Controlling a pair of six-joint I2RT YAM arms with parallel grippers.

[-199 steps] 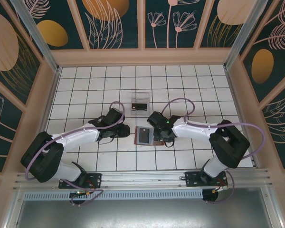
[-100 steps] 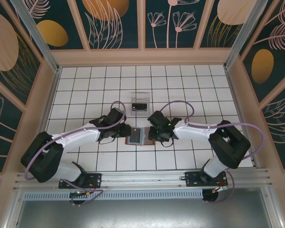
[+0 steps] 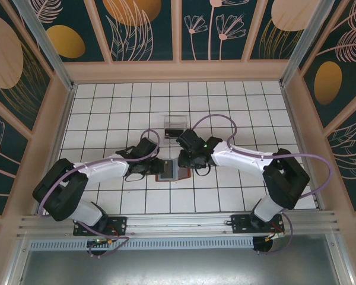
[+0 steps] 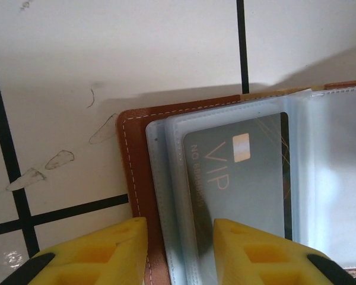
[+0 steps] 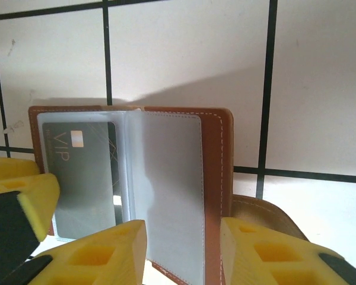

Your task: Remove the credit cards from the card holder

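Mid-table on the white tiles, card holder (image 3: 171,171) lies open flat, brown cover down, clear sleeves up. Grey VIP credit card (image 4: 243,178) sits inside the sleeve on the left gripper's side. Left gripper (image 4: 181,249) at holder's left edge, fingers parted w/ cover rim + sleeve edges showing betw. them, nothing clamped. Right gripper (image 5: 183,249) over the other half, fingers likewise apart astride a sleeve page. Clear plastic tray (image 3: 175,126) just beyond.

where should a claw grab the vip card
Probably the VIP card by its short edge beside the chip, nearest the rim of the card holder, coming in low from that side. It lies flat inside a clear sleeve, so its faces are covered; where that opens I cannot tell.
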